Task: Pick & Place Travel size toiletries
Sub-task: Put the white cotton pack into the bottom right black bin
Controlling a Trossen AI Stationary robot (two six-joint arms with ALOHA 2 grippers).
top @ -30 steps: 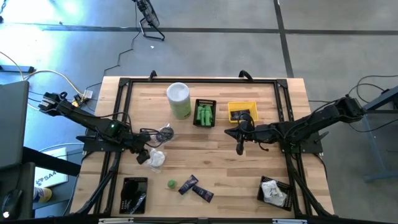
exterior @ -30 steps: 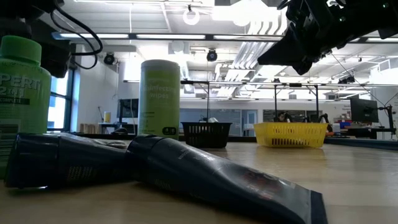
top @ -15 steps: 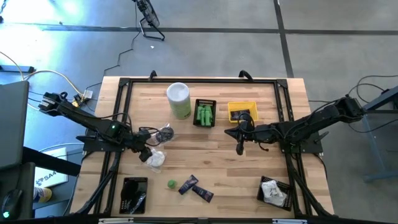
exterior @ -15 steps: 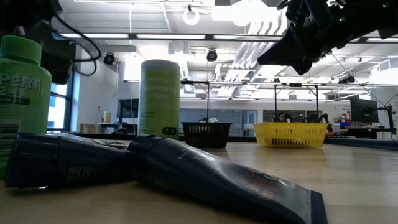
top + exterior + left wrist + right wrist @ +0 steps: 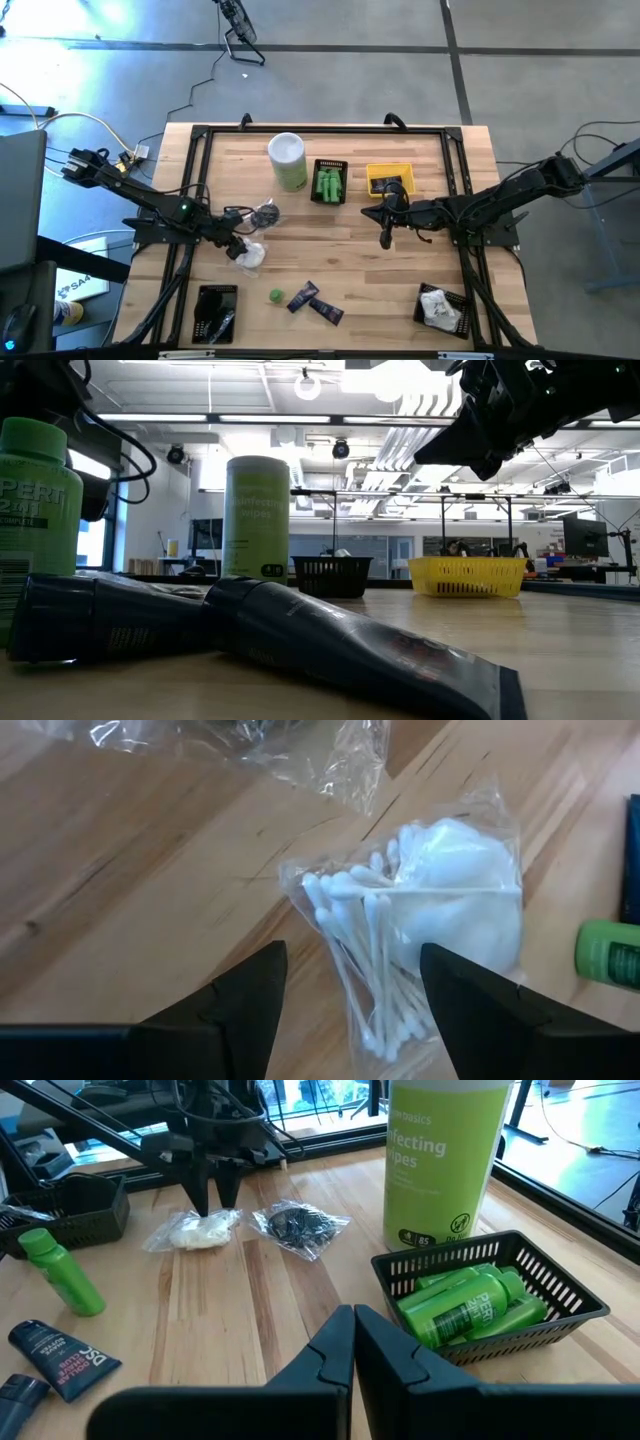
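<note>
High view shows the left hand (image 5: 238,250) low over a white packet (image 5: 250,257) near the left side of the table (image 5: 350,260); from above, arm and packet overlap and the fingertips cannot be made out. Left wrist view settles it: the two dark fingers (image 5: 240,1000) stand apart on either side of the packet's (image 5: 420,930) near end, not clamped on it. Cotton swabs and a white pad show through the clear wrap. Another clear wrap (image 5: 290,750) is cut off at the picture's edge; in the right wrist view it holds dark round pieces (image 5: 297,1226).

The right hand (image 5: 386,238) hangs over the table's middle, below the yellow basket (image 5: 389,178), its fingers (image 5: 330,1355) pressed together with nothing between them.

A black basket (image 5: 329,182) of green bottles (image 5: 328,185) sits beside a tall canister (image 5: 287,160). One green bottle (image 5: 275,296) and two dark tubes (image 5: 303,297) (image 5: 325,311) lie loose near the front edge. Two more black baskets stand at the front corners: the right one (image 5: 441,306) holds white packets, the left one (image 5: 215,313) something dark, probably more tubes, though it is hard to tell.

Low view is mostly blocked by the tubes (image 5: 300,630) up close; the left hand is hidden behind the green bottle, apart from part of its arm.
</note>
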